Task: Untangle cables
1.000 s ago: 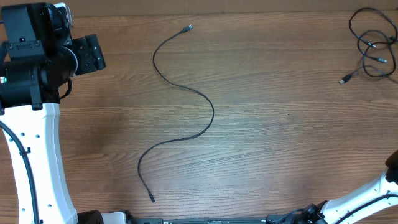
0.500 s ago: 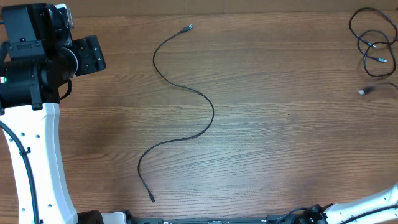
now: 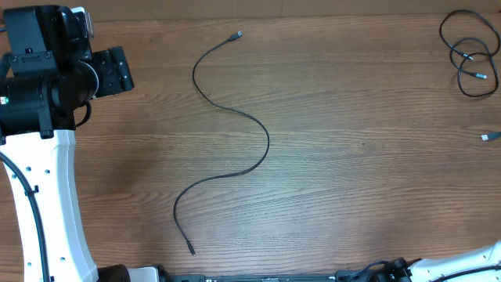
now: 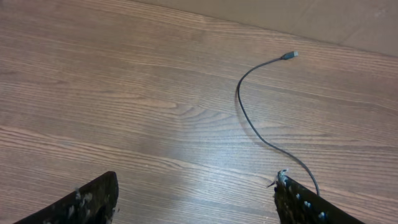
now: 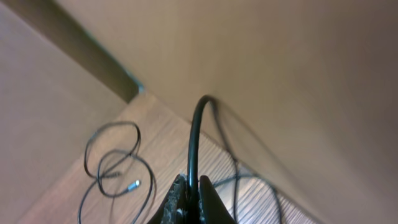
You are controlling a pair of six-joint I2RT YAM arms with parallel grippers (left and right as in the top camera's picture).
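The counter is a wide wooden surface. Most of its middle and lower right lies bare, so there is much room between the two arms. The long cable lies alone on it in a loose S. It runs from a small plug near the upper edge, left of centre, down to its other end close to the lower edge, and touches nothing else.

The bundle of cables sits in the upper right corner of the overhead view, with its loops crossing each other close against the right edge of the frame. Below it, at the same edge, a loose plug shows. Its cord runs out of the picture, and I cannot tell to which cable it belongs.

The left arm fills the left side of the overhead view. In its wrist view the left tool has its two fingers spread wide in the lower corners, holding nothing. The upper end of the long cable lies in front of it.

Of the right arm only a white piece shows at the lower right corner. In its wrist view the right tool is pressed together on the held cable, which rises from the jaws as a thick, blurred arc. The bundle lies at the lower left of this view, near the corner of the counter. How its loops cross is hard to make out.
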